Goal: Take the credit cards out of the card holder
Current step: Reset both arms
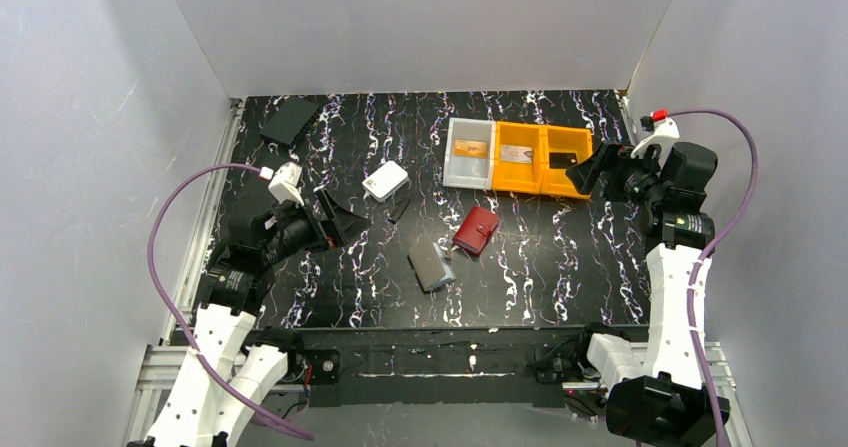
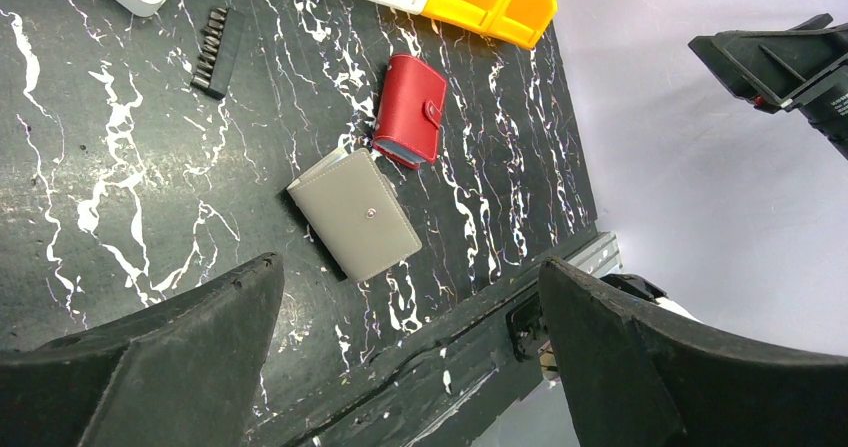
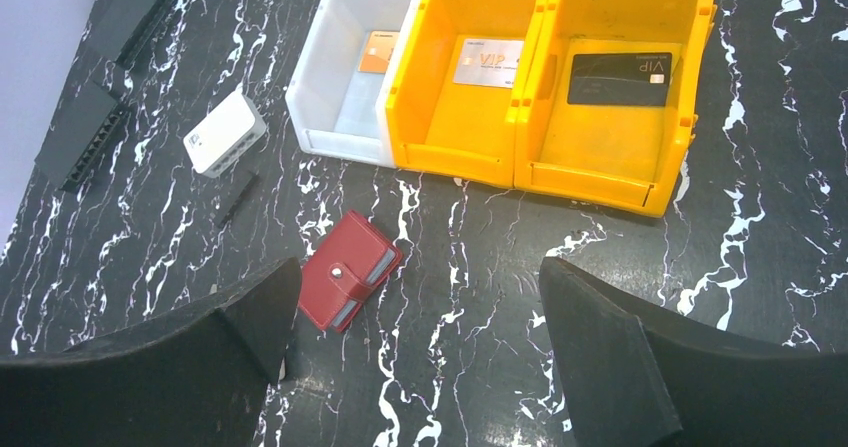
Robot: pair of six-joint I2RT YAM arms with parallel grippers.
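The grey-taupe card holder (image 1: 430,265) lies closed on the black marbled table, and also shows in the left wrist view (image 2: 355,215). The orange-brown card (image 3: 378,52) lies in the white bin (image 3: 340,27). The silvery card (image 3: 487,64) and the black card (image 3: 620,77) each lie in an orange bin. My left gripper (image 1: 345,217) is open and empty, left of the holder; in its own view (image 2: 408,267) the holder lies just beyond its fingertips. My right gripper (image 1: 590,170) is open and empty beside the right orange bin (image 1: 565,177), and also shows in its own view (image 3: 420,267).
A red wallet (image 1: 476,230) lies shut next to the card holder. A small white box (image 1: 385,180) and a strip of bits (image 2: 212,52) lie left of the bins. A black flat panel (image 1: 290,120) lies at the back left. White walls stand on three sides.
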